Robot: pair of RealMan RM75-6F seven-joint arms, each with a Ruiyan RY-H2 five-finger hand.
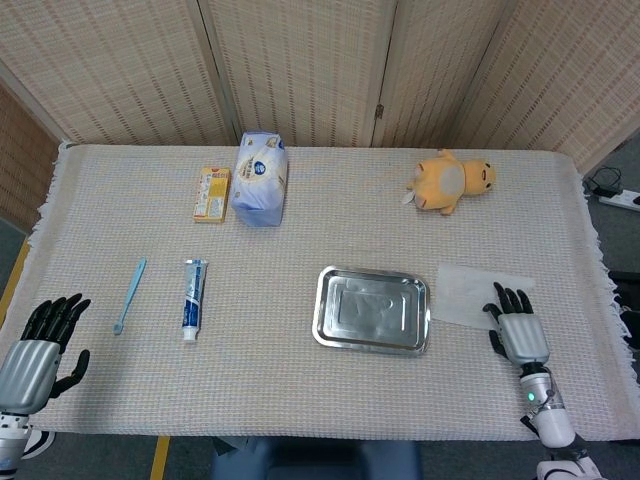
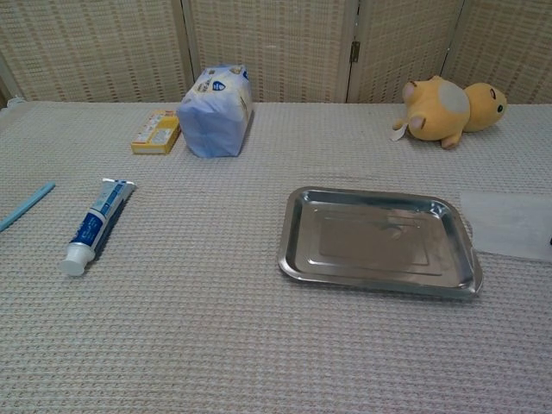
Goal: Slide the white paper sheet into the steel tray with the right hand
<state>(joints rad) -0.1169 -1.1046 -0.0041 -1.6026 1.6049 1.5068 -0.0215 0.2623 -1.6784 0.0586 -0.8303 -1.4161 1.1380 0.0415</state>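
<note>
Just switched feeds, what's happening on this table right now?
The right hand lies fingers spread on the near right corner of the white paper sheet, which lies flat on the cloth just right of the steel tray. The tray holds nothing and no part of the sheet is over it yet. The left hand hovers open over the table's near left corner.

You have a toothpaste tube (image 1: 194, 298) mid-left; the toothbrush (image 1: 129, 295) lies left of it, the orange box (image 1: 211, 193) and blue pack (image 1: 260, 178) behind it, the plush toy (image 1: 450, 182) far right.
</note>
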